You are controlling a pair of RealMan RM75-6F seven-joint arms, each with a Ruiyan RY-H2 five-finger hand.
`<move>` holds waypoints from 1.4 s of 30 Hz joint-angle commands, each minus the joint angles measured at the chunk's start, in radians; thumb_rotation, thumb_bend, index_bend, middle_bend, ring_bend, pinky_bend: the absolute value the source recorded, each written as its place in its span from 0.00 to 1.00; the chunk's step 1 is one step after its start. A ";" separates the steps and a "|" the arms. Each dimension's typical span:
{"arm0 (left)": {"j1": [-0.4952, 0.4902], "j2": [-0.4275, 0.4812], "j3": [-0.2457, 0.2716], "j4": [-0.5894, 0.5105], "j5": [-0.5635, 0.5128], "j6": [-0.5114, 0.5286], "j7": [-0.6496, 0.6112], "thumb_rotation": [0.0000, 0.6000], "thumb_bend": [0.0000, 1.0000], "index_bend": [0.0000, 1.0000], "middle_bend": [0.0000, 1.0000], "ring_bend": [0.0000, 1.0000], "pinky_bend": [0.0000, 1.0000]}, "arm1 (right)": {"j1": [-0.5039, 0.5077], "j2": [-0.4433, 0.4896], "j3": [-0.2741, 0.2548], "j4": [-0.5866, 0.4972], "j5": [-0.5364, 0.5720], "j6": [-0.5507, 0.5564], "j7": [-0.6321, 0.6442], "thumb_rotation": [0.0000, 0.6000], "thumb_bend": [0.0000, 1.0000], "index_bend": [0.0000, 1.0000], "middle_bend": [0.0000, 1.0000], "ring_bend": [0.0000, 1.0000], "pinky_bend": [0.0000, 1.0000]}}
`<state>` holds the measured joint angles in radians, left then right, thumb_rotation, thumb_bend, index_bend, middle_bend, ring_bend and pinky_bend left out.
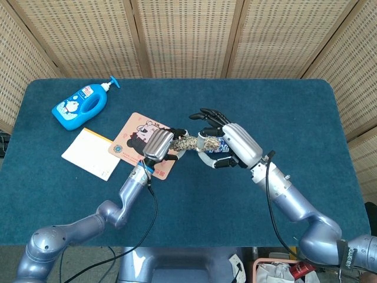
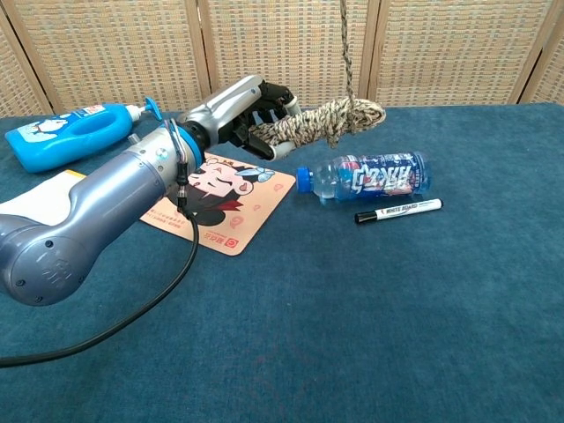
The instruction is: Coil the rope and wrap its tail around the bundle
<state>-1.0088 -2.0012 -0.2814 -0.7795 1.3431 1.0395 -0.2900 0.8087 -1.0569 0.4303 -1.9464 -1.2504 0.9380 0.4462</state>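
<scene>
The coiled rope bundle (image 1: 189,143) (image 2: 322,122) is a short speckled beige roll held level above the table. My left hand (image 1: 158,145) (image 2: 256,107) grips its near end. My right hand (image 1: 231,140) hovers over the bundle's other end with its fingers spread; the chest view does not show it. The rope's tail (image 2: 346,48) rises taut and straight from the bundle's end, leaving the chest view at the top. It leads toward my right hand, which holds it, though the grip itself is hidden.
Below the bundle lie a clear water bottle (image 2: 370,176) and a whiteboard marker (image 2: 397,210). A cartoon mat (image 2: 225,201) lies under my left arm. A blue soap dispenser (image 1: 79,106) and a notepad (image 1: 91,154) sit further left. A wicker screen stands behind the table.
</scene>
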 commanded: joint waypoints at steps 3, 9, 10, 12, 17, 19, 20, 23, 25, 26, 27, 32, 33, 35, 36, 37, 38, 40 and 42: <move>0.005 -0.003 0.011 -0.007 0.014 0.004 -0.004 1.00 0.82 0.63 0.52 0.45 0.53 | 0.063 -0.017 0.050 -0.022 0.114 -0.025 -0.073 1.00 0.52 0.72 0.14 0.00 0.00; 0.026 0.020 0.043 -0.037 0.053 0.025 -0.043 1.00 0.82 0.63 0.52 0.45 0.53 | 0.098 -0.051 0.062 0.033 0.209 -0.019 -0.127 1.00 0.52 0.72 0.14 0.00 0.00; 0.031 0.026 0.050 -0.046 0.062 0.031 -0.052 1.00 0.82 0.63 0.52 0.45 0.53 | 0.104 -0.057 0.065 0.047 0.229 -0.021 -0.133 1.00 0.52 0.72 0.14 0.00 0.00; 0.037 0.037 0.061 -0.057 0.078 0.040 -0.065 1.00 0.82 0.63 0.52 0.45 0.53 | 0.112 -0.065 0.069 0.068 0.257 -0.022 -0.141 1.00 0.52 0.72 0.14 0.00 0.00; 0.053 0.063 0.096 -0.084 0.122 0.062 -0.101 1.00 0.82 0.63 0.52 0.45 0.53 | 0.128 -0.086 0.074 0.119 0.323 -0.032 -0.153 1.00 0.52 0.72 0.14 0.00 0.00; 0.058 0.076 0.109 -0.101 0.141 0.072 -0.124 1.00 0.82 0.63 0.52 0.45 0.53 | 0.133 -0.094 0.072 0.142 0.345 -0.039 -0.159 1.00 0.52 0.72 0.14 0.00 0.00; 0.061 0.082 0.115 -0.108 0.149 0.077 -0.134 1.00 0.82 0.63 0.52 0.45 0.53 | 0.134 -0.098 0.071 0.151 0.354 -0.043 -0.160 1.00 0.52 0.72 0.14 0.00 0.00; 0.068 0.099 0.134 -0.128 0.178 0.097 -0.167 1.00 0.82 0.63 0.52 0.45 0.53 | 0.138 -0.105 0.066 0.181 0.389 -0.060 -0.165 1.00 0.52 0.72 0.14 0.00 0.00; 0.073 0.112 0.146 -0.141 0.196 0.110 -0.190 1.00 0.82 0.63 0.52 0.45 0.53 | 0.140 -0.111 0.061 0.205 0.415 -0.075 -0.165 1.00 0.52 0.72 0.14 0.00 0.00; 0.075 0.117 0.150 -0.147 0.202 0.113 -0.201 1.00 0.82 0.63 0.52 0.45 0.53 | 0.141 -0.114 0.060 0.213 0.424 -0.080 -0.164 1.00 0.52 0.72 0.14 0.00 0.00; 0.076 0.122 0.153 -0.155 0.208 0.117 -0.213 1.00 0.82 0.63 0.52 0.45 0.53 | 0.141 -0.118 0.059 0.224 0.438 -0.088 -0.160 1.00 0.52 0.72 0.14 0.00 0.00; 0.086 0.150 0.163 -0.198 0.221 0.127 -0.270 1.00 0.82 0.63 0.52 0.45 0.53 | 0.143 -0.134 0.050 0.276 0.488 -0.129 -0.150 1.00 0.52 0.72 0.14 0.00 0.00; 0.088 0.154 0.163 -0.205 0.221 0.127 -0.280 1.00 0.82 0.63 0.52 0.45 0.53 | 0.143 -0.137 0.050 0.285 0.497 -0.135 -0.148 1.00 0.52 0.72 0.14 0.00 0.00; 0.092 0.161 0.162 -0.217 0.221 0.129 -0.301 1.00 0.82 0.63 0.52 0.45 0.53 | 0.143 -0.144 0.047 0.304 0.521 -0.150 -0.142 1.00 0.52 0.72 0.14 0.00 0.00; 0.093 0.163 0.162 -0.220 0.221 0.130 -0.308 1.00 0.82 0.63 0.52 0.45 0.53 | 0.143 -0.146 0.046 0.310 0.529 -0.156 -0.142 1.00 0.52 0.72 0.14 0.00 0.00; 0.094 0.165 0.159 -0.225 0.220 0.132 -0.320 1.00 0.82 0.63 0.52 0.45 0.53 | 0.142 -0.149 0.039 0.321 0.544 -0.168 -0.142 1.00 0.52 0.72 0.14 0.00 0.00; 0.095 0.167 0.157 -0.228 0.220 0.134 -0.328 1.00 0.82 0.63 0.52 0.45 0.53 | 0.143 -0.151 0.035 0.328 0.555 -0.178 -0.143 1.00 0.52 0.72 0.14 0.00 0.00; 0.094 0.170 0.154 -0.232 0.219 0.132 -0.343 1.00 0.82 0.63 0.52 0.45 0.53 | 0.143 -0.156 0.029 0.342 0.577 -0.196 -0.142 1.00 0.52 0.72 0.14 0.00 0.00; 0.093 0.177 0.154 -0.240 0.215 0.118 -0.357 1.00 0.82 0.63 0.52 0.45 0.53 | 0.140 -0.161 0.035 0.351 0.602 -0.216 -0.122 1.00 0.52 0.72 0.14 0.00 0.00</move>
<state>-0.9155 -1.8292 -0.1261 -1.0135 1.5610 1.1655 -0.6384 0.9506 -1.2128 0.4647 -1.6043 -0.6630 0.7368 0.3123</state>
